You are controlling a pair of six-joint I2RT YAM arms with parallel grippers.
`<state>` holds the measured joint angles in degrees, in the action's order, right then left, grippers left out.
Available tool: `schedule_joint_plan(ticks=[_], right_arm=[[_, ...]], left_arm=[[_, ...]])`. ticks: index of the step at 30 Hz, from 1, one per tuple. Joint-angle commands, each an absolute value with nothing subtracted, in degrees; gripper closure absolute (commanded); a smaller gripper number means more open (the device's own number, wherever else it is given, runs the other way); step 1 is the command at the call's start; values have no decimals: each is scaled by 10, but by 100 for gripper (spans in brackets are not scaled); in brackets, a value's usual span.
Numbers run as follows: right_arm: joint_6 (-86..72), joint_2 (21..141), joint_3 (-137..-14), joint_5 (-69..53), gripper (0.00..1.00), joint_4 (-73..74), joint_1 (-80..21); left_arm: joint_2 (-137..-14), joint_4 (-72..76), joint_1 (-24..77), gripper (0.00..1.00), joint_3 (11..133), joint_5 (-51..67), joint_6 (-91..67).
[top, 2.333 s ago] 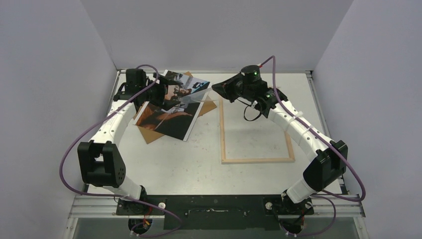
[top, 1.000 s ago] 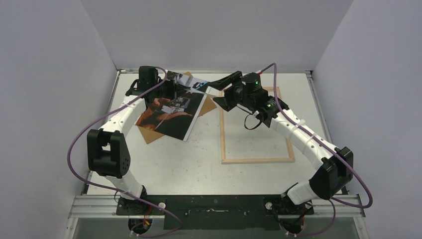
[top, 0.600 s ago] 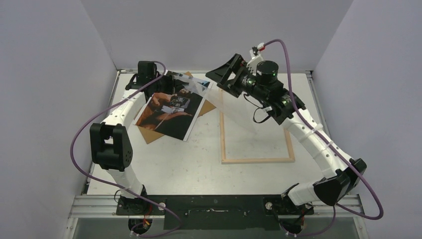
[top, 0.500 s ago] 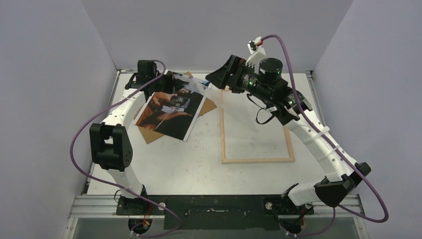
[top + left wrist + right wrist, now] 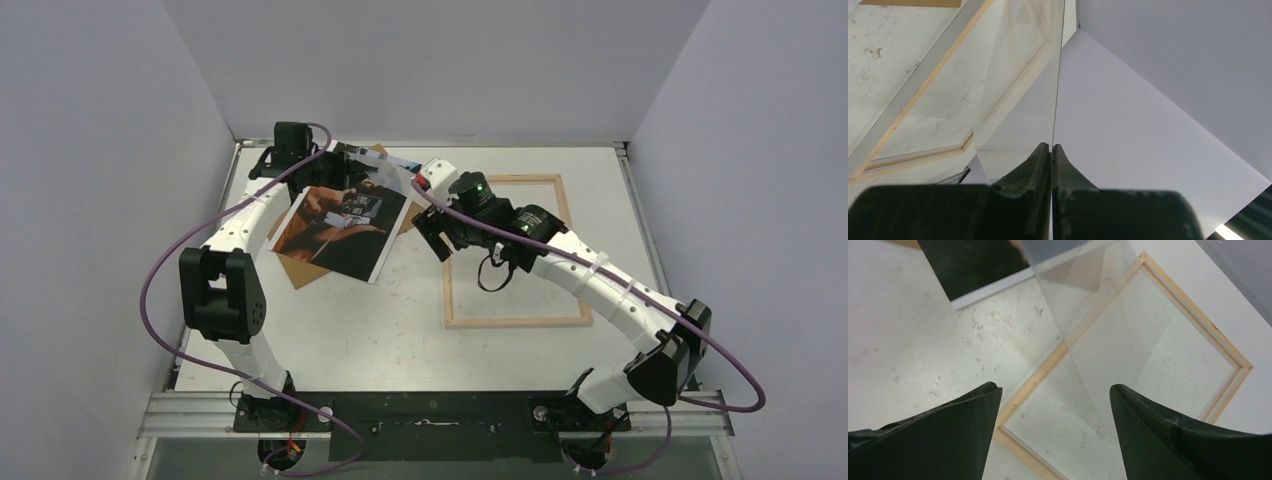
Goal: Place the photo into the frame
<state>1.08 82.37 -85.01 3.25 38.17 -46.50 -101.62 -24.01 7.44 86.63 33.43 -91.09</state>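
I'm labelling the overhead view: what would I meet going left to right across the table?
The photo → right gripper, open → frame. Left out: the left gripper, shut on a clear sheet, and the brown board, both overlapping the photo.

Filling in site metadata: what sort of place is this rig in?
Likely a lab data-collection booth: plain grey walls box in a white table on three sides, two arms bolt to a metal rail at its near edge; props are a photo and a wooden frame.
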Motion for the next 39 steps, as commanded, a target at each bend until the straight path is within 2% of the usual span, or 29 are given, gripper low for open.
schedule_joint_plan(ticks=[1,5,8,11,16,20,25,28,34,35,37,39], right_arm=[[96,820,-818,95,19,369,-495],[97,816,-773,114,21,305,-501],[114,825,-763,123,32,274,-501],[134,840,-752,124,38,240,-500],[155,870,-738,124,40,194,-500],[167,892,-747,102,56,180,-496],[166,905,-730,104,64,127,-483],[160,910,-727,105,78,114,-473],[171,915,-730,114,79,117,-469],[171,916,-734,114,83,119,-469],[167,919,-750,116,100,135,-469],[160,914,-762,116,100,143,-469]], left_arm=[[-1008,-233,67,100,885,347,-912],[-1008,-234,66,100,885,351,-914],[-1003,-235,66,100,881,348,-913],[-1000,-236,66,100,876,347,-912],[-997,-233,67,100,871,347,-914],[-997,-234,67,100,868,348,-915],[-994,-227,67,100,856,358,-927],[-996,-203,67,100,843,367,-945],[-999,-201,66,100,847,371,-949],[-999,-201,65,100,848,372,-950],[-999,-198,65,100,848,374,-953],[-999,-195,61,100,848,374,-953]])
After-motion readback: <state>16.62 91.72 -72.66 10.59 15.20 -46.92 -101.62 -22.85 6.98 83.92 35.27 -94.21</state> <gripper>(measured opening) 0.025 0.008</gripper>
